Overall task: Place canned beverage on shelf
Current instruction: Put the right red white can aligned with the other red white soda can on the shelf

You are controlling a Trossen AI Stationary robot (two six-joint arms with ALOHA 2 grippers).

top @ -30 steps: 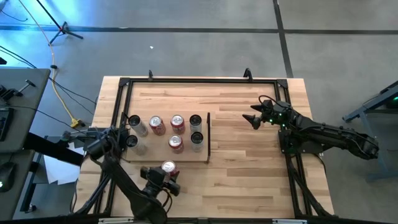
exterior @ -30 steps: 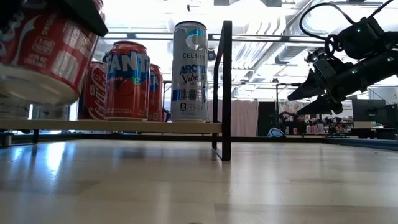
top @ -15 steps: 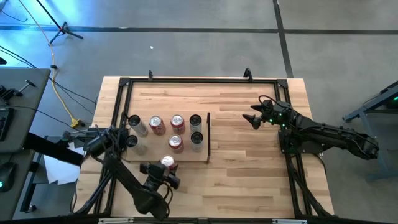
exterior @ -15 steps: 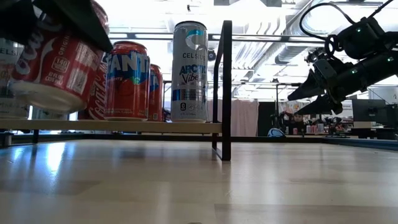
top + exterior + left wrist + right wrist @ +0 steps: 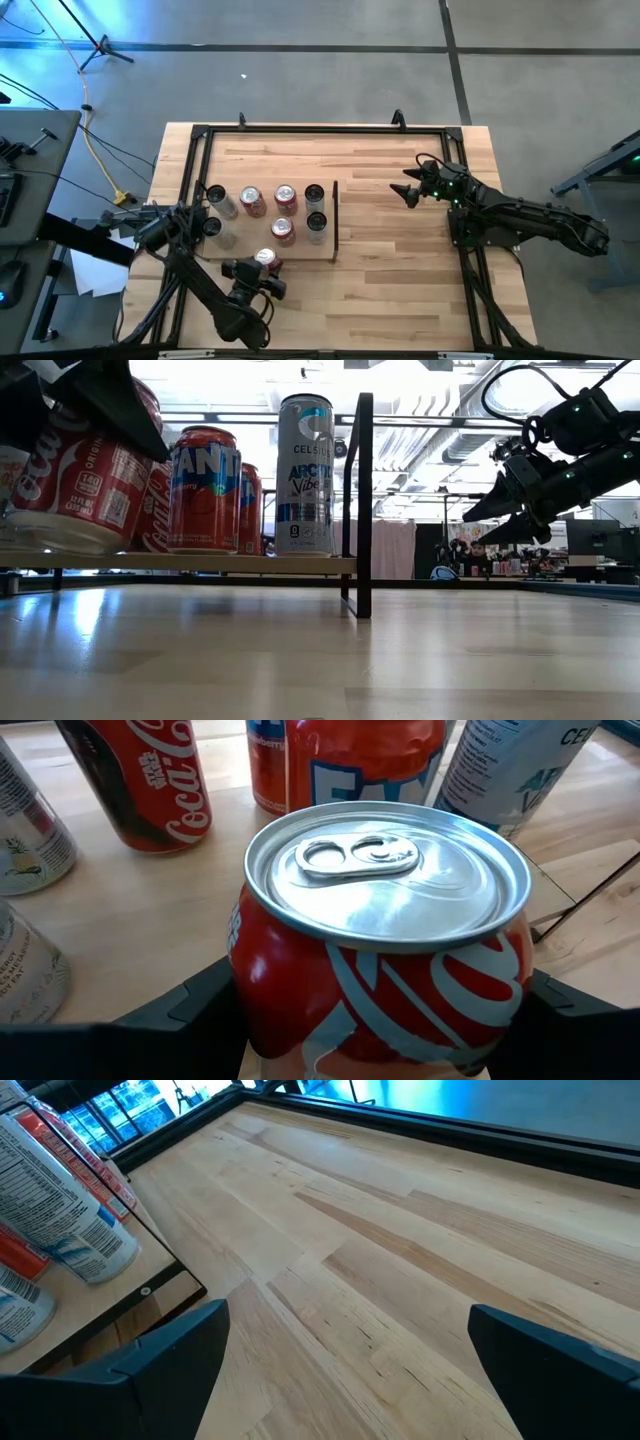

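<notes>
Shelf (image 5: 232, 248) already carries seven upright cans, open room only along its near edge. Left gripper (image 5: 262, 273) pinches a red Coca-Cola can (image 5: 265, 258) over that edge, tilted, base low above the board; right gripper (image 5: 408, 190) waits spread wide, well apart. Level the can, set it down clear of the Fanta can (image 5: 203, 490), then release.

A tall silver can (image 5: 304, 472) at centre frame in the low view read "CELSIUS" and "ARCTIC Vibe". The orange can (image 5: 204, 488) beside it read "FANTA". At left, the tilted red can (image 5: 82, 472) read "Coca-Cola ORIGINAL" and "140". In the left wrist view's upper left, another red can (image 5: 140, 777) read "Coca-Cola" and "STAR WARS".
</notes>
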